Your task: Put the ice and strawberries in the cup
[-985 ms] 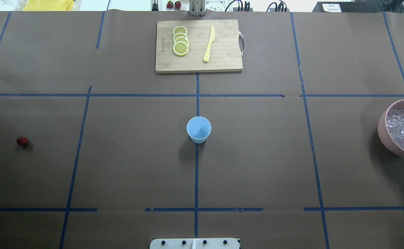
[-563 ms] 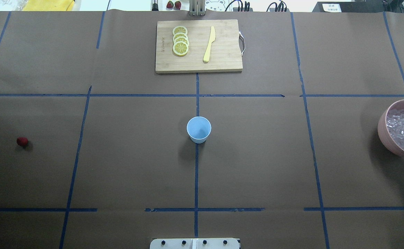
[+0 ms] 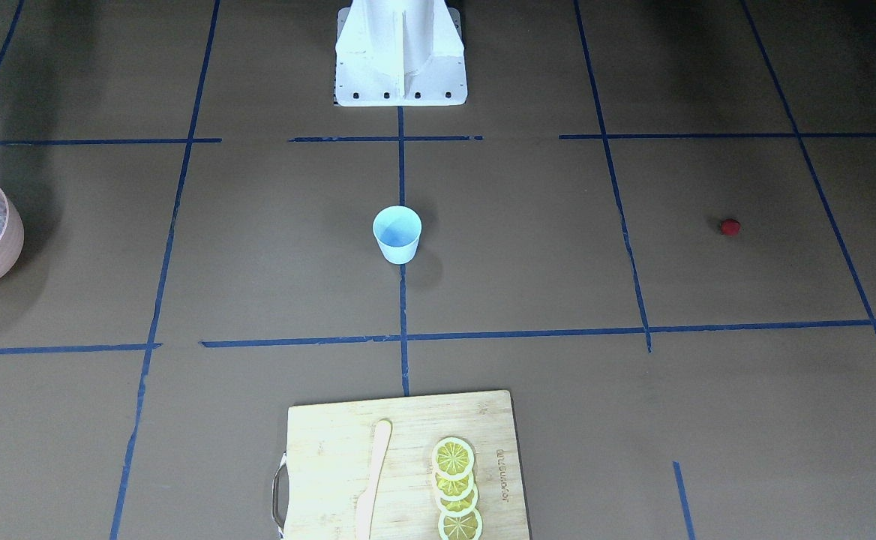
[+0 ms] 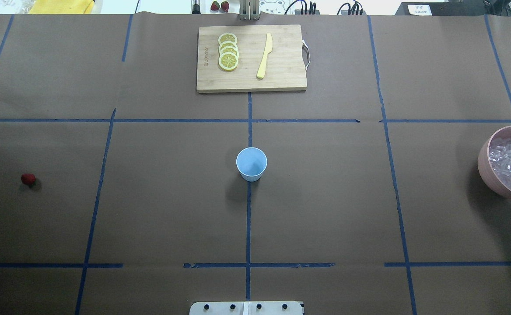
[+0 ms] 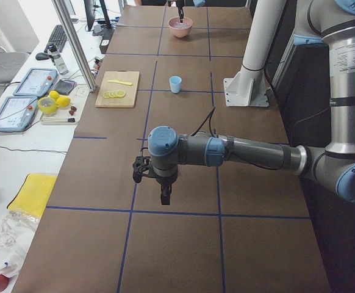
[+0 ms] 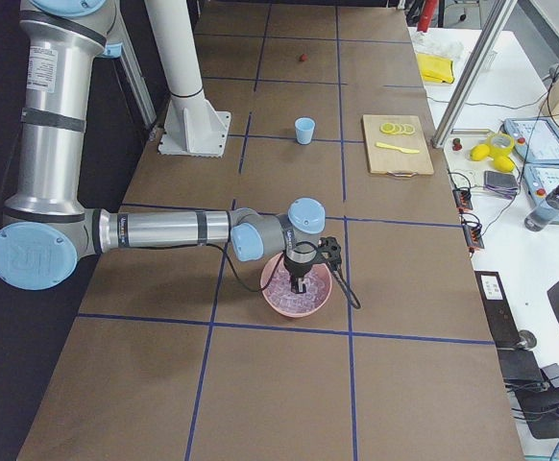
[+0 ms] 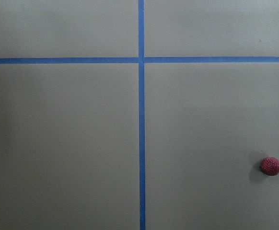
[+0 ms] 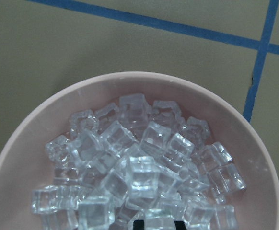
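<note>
Your left tool (image 5: 164,195) hangs above the bench (image 4: 325,197) near the strawberry (image 4: 28,178), likely lining up a pick; I cannot tell how far it is open. The cup (image 4: 251,163) stands mid-bench, within both arms' reach, and looks empty. Your right tool (image 6: 299,282) reaches down to the ice (image 4: 507,166) in the pink bowl (image 4: 483,173), its opening equally unclear.

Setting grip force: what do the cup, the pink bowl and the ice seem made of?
The cup: likely plastic, matte uniform light blue, pale rim. The bowl: plastic or glazed ceramic, smooth pink; cannot tell which. The ice: clear glassy cubes with sharp highlights; real or acrylic, unclear.
</note>
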Controlling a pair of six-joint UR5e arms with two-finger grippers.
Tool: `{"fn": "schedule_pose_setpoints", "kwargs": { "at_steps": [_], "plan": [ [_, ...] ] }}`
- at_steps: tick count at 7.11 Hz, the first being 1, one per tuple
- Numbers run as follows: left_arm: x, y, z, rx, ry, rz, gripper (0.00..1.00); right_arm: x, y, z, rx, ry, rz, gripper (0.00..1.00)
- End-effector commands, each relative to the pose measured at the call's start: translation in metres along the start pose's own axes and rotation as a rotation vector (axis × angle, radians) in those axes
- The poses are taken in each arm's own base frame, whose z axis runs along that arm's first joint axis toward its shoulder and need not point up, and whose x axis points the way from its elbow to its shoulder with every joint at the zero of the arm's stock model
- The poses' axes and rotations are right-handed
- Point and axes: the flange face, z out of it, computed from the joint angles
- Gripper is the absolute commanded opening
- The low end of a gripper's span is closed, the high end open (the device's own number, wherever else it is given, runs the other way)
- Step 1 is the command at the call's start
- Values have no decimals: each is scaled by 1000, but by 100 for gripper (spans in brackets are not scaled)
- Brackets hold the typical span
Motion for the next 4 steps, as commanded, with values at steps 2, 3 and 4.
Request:
{"fn": "schedule_pose_setpoints", "kwargs": {
  "at_steps": [2,3,4],
  "plan": [
    [0,0,0,1,0,1,100,-16,12,-49,70,-17,-4,16],
    [1,-1,-1,3,0,3,100,-37,9,-74,89,-20,8,16],
    [1,-2,-1,7,0,8,100,-61,-6,-94,129,-45,92,16]
  ]
}}
